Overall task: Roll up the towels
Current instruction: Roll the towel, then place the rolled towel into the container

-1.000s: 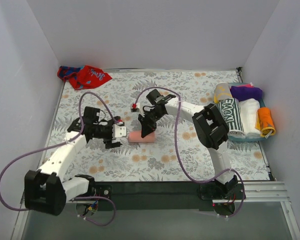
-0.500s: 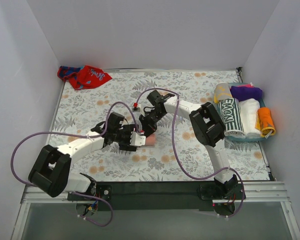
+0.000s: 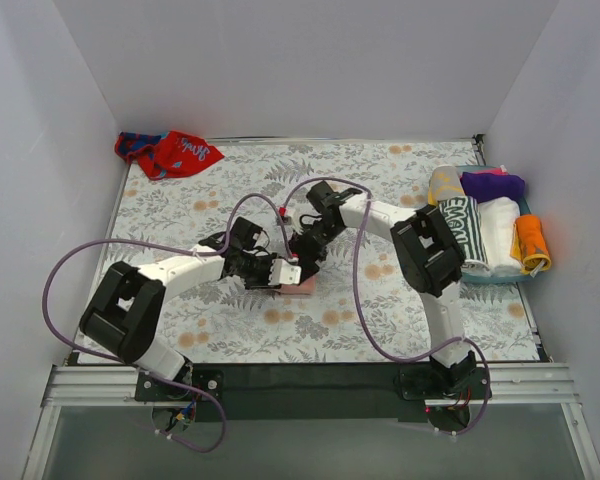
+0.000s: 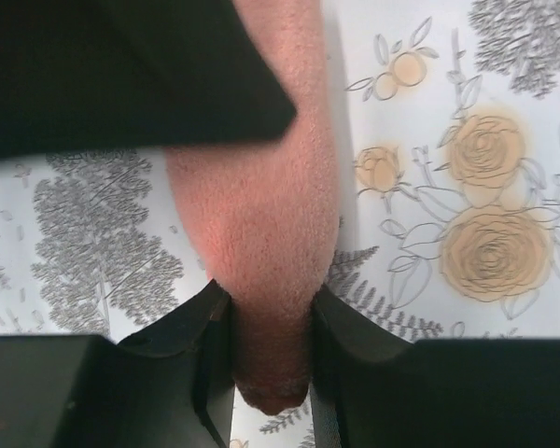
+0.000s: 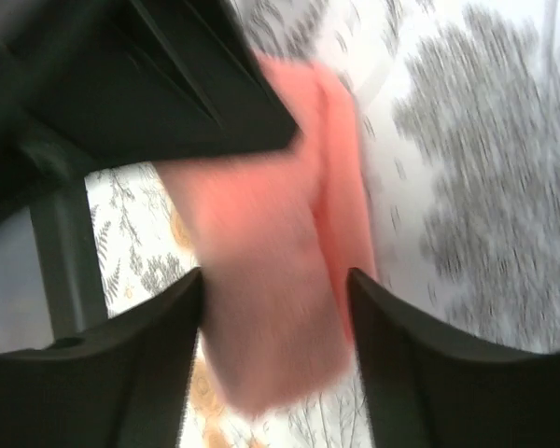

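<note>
L gripper (image 4: pixel 269 327) pinches pink towel (image 4: pixel 261 205) on floral cloth (image 4: pixel 485 233). R gripper (image 5: pixel 275 299) straddles it; grip unclear, pic blurred.

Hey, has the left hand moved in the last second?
Yes. The left hand has swung right, toward the basket, and now pinches the salmon-pink towel.
</note>
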Action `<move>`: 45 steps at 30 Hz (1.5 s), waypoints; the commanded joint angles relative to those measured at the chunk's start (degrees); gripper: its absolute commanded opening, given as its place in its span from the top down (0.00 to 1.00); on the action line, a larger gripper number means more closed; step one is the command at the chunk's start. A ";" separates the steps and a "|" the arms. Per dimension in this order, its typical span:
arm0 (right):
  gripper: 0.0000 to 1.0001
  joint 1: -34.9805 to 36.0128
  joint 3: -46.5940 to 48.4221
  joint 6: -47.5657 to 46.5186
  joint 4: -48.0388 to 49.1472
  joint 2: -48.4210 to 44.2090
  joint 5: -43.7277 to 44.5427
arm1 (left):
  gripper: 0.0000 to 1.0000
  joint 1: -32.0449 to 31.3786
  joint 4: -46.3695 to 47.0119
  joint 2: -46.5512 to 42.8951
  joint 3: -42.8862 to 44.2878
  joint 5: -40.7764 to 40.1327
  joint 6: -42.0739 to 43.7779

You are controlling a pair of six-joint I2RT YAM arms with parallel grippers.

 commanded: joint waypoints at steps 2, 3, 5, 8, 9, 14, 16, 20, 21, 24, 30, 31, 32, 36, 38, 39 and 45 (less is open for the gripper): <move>0.34 -7.14 -7.18 0.38 1.89 -10.89 9.44 | 0.90 0.46 -14.01 2.18 2.03 5.27 0.58; 0.34 -8.02 -8.15 0.47 2.42 -12.65 10.05 | 0.90 0.64 -15.35 2.97 2.73 6.07 0.75; 0.33 -9.87 -10.96 0.73 3.83 -17.84 12.42 | 0.92 0.73 -17.55 5.61 4.84 7.13 0.58; 0.33 -10.14 -15.53 0.99 7.33 -25.74 16.38 | 0.93 0.99 -20.80 9.65 8.34 8.62 0.67; 0.33 -10.05 -16.24 1.17 8.13 -27.59 16.91 | 0.93 1.16 -22.37 10.79 9.14 8.80 0.76; 0.38 -4.79 -18.61 1.87 11.21 -36.47 27.00 | 0.93 1.34 -26.78 17.46 13.89 10.99 2.07; 0.38 -0.32 -20.54 1.35 12.53 -39.63 31.30 | 0.93 1.69 -28.97 19.32 16.00 11.52 2.78; 0.41 8.39 -25.99 -1.37 15.43 -43.16 39.05 | 0.94 2.48 -31.53 23.36 19.25 12.66 3.13; 0.42 9.97 -27.57 -1.90 15.79 -43.60 40.54 | 0.94 2.66 -32.31 24.76 19.78 12.67 3.22; 0.45 16.12 -30.21 -2.26 17.72 -46.23 44.94 | 0.94 3.01 -33.63 26.97 21.62 13.01 3.92; 0.41 20.53 -32.50 -3.84 20.88 -43.61 48.12 | 0.94 3.89 -36.71 29.78 24.26 14.51 5.68; 0.38 21.06 -33.03 -4.19 21.76 -42.21 48.12 | 0.94 3.89 -36.89 30.48 24.79 14.60 5.76; 0.36 21.24 -33.21 -4.28 23.25 -41.42 48.12 | 0.94 3.89 -36.89 30.66 24.97 14.69 5.85; 0.28 22.03 -33.82 -5.07 26.42 -38.34 49.79 | 0.94 4.15 -37.59 31.54 26.02 15.30 6.64; 0.27 22.47 -34.44 -5.86 28.00 -37.37 49.61 | 0.94 4.42 -38.47 32.24 26.81 15.92 6.99; 0.27 22.47 -34.61 -6.04 28.44 -36.93 49.70 | 0.94 4.68 -38.65 32.51 27.08 16.09 7.26; 0.27 22.91 -35.93 -7.88 31.78 -33.33 50.40 | 0.94 5.38 -40.32 34.44 28.83 17.33 8.40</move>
